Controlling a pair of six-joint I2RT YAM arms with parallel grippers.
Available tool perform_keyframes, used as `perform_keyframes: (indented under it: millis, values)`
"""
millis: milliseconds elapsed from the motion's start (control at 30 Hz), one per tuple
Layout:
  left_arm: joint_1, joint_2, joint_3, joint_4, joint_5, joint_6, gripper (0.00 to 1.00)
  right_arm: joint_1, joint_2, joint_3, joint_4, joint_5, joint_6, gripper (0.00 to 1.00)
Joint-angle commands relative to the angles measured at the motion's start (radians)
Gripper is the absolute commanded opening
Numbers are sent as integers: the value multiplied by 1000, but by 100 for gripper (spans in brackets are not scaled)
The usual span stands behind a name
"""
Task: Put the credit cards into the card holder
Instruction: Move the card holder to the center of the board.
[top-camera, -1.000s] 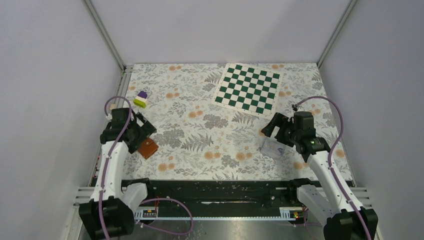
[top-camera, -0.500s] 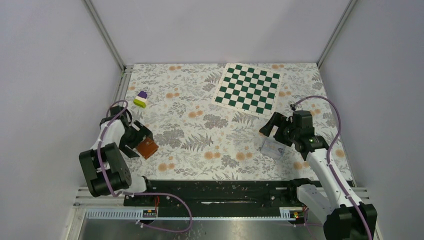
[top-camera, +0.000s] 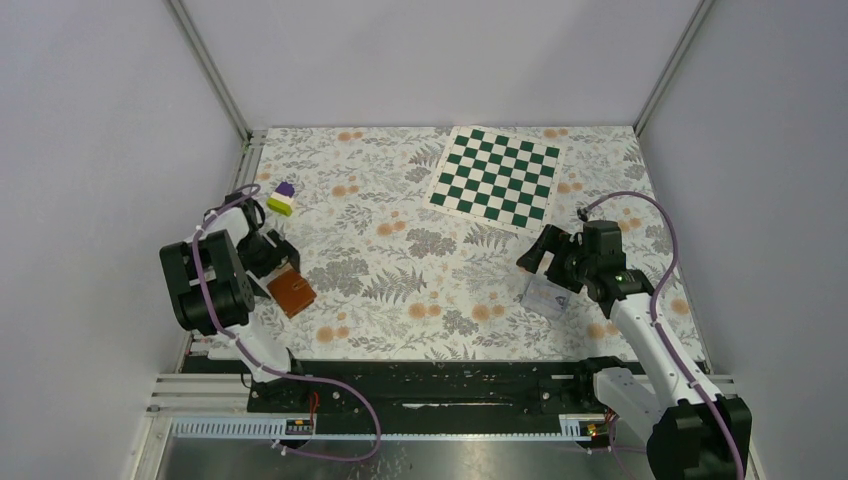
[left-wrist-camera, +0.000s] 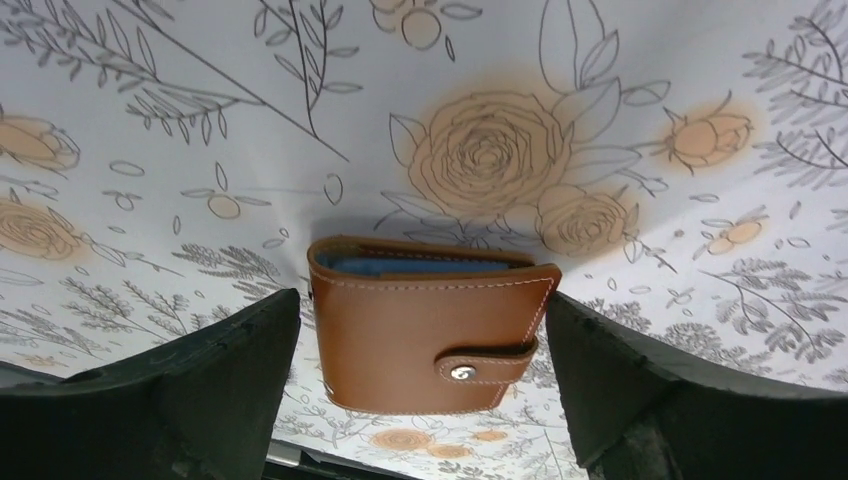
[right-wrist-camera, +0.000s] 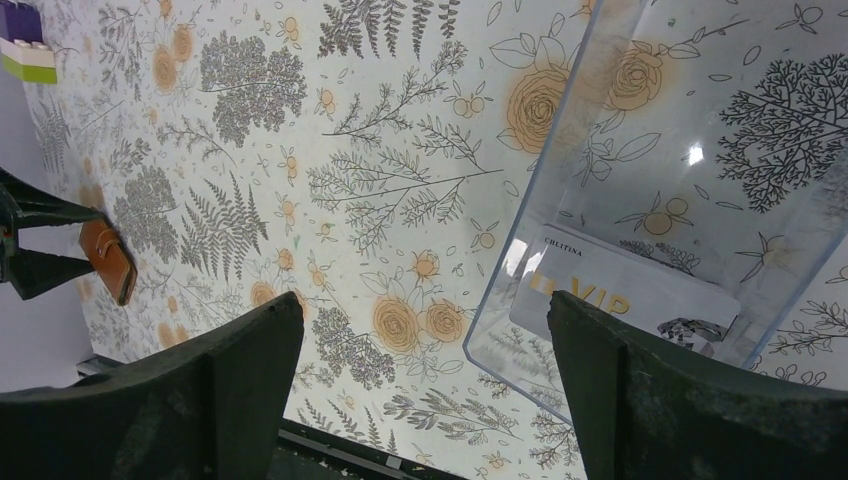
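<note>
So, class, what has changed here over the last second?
The left arm folded up, its elbow swinging from the near edge to beside the card holder; the left gripper stayed open around it. Nothing was gripped. Unmoved: card holder, right gripper open by the clear case holding a credit card.

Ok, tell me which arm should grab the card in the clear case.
Right. The right gripper, open, hovers at the clear case holding the card; the left gripper straddles the wallet, far away.
</note>
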Motion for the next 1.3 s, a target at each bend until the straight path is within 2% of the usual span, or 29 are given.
perform_keyframes:
  millis: [0,167,333,633,800,967,1067,1133,1267]
  values:
    - [-19,39,44,-23,-76,47,91,-1,16,4,28,-23,-11,98]
    - [-76,66,44,-24,-76,63,83,0,19,4,27,-22,-13,98]
    - [-185,66,60,-26,-33,41,77,-1,14,4,15,-5,-22,98]
    - [-483,111,166,-8,81,-72,73,-1,-6,-24,-24,27,-71,98]
    - [-612,139,258,23,162,-145,77,-1,-6,28,-69,20,-87,99]
    - [-615,44,235,49,162,-135,89,1,-7,90,-135,-1,-104,99]
    - [-589,-35,178,49,166,-91,92,3,-7,115,-156,-41,-112,99]
    - [-554,-100,103,83,208,-69,92,24,3,143,-169,-51,-115,99]
    - [-453,-252,-75,204,360,-46,93,155,73,227,-199,0,-79,99]
